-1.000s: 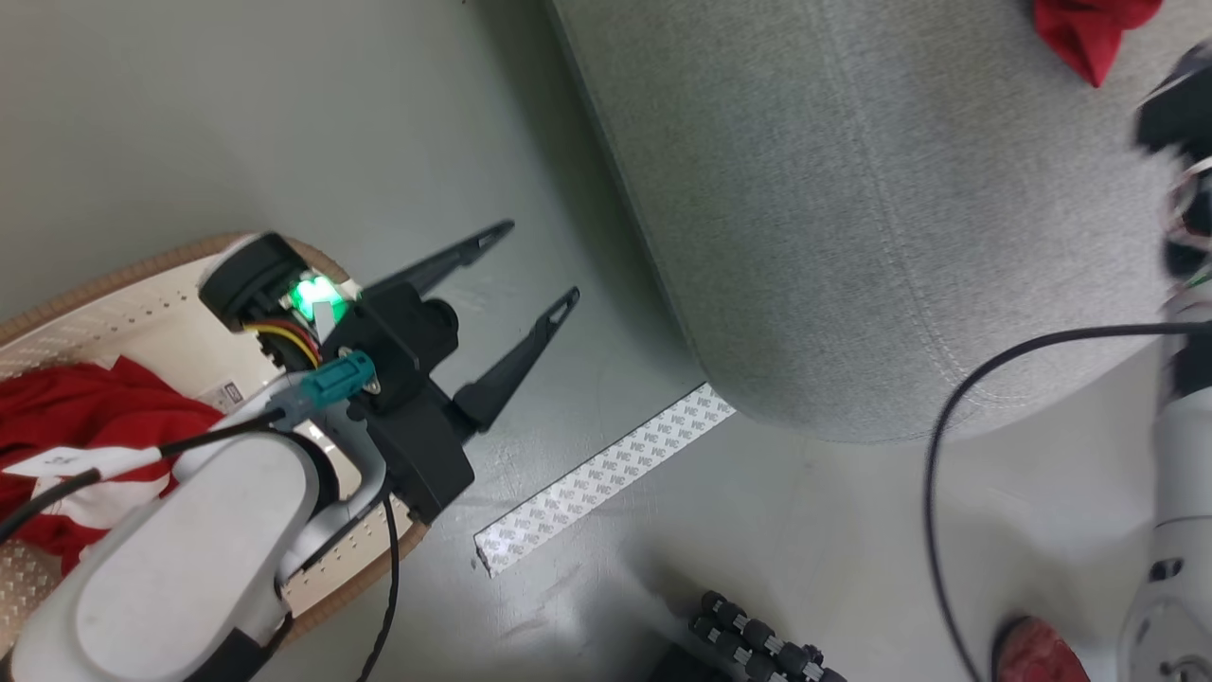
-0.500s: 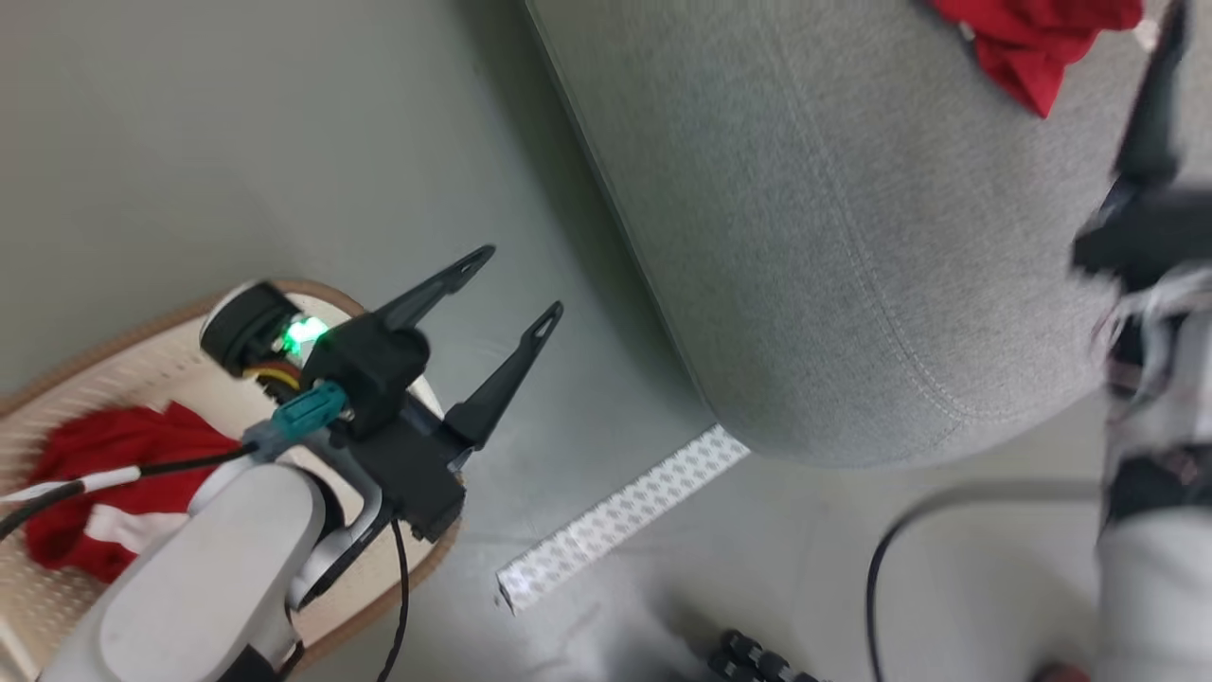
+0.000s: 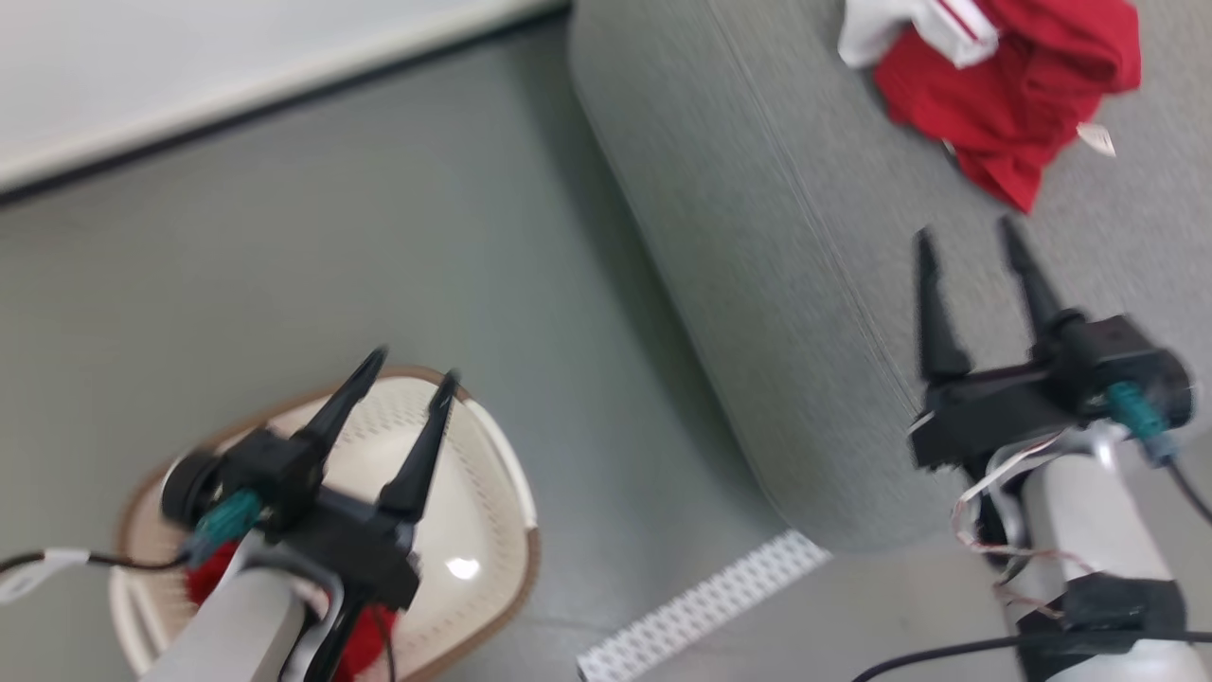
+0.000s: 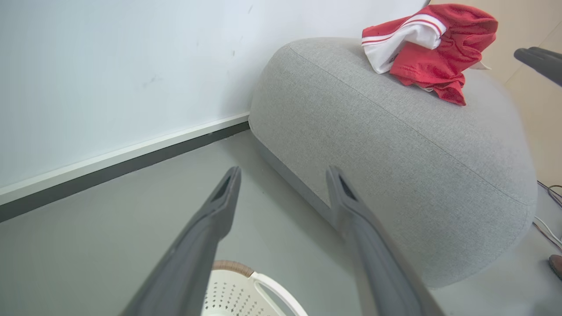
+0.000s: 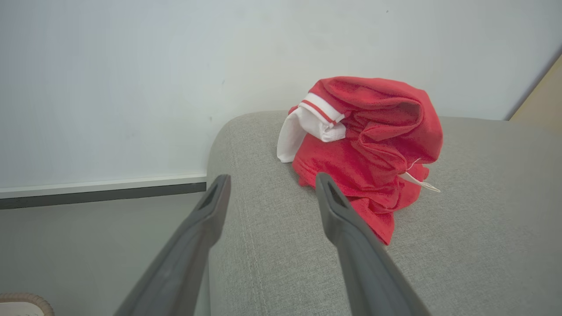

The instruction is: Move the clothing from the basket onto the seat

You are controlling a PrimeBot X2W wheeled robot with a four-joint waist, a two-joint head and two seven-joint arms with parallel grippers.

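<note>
A red and white garment (image 3: 1004, 85) (image 4: 428, 44) (image 5: 364, 145) lies crumpled on top of the grey seat (image 3: 814, 265) (image 4: 395, 145) (image 5: 461, 228). My right gripper (image 3: 961, 237) (image 5: 270, 180) hangs open and empty over the seat, just short of that garment. The cream basket (image 3: 483, 474) (image 4: 237, 289) with its brown rim stands on the floor at the lower left. More red clothing (image 3: 204, 583) lies inside it, mostly hidden behind my left arm. Open and empty, my left gripper (image 3: 412, 365) (image 4: 281, 173) hovers over the basket's far rim.
A white wall (image 3: 189, 76) with a dark skirting strip runs behind the grey floor (image 3: 379, 246). A white patterned strip (image 3: 701, 606) lies on the floor by the seat's corner. Black cables (image 3: 947, 654) trail from my right arm.
The head camera has tilted up, so the wall now shows. My right gripper has come into view over the seat, open, with the garment lying free beyond it.
</note>
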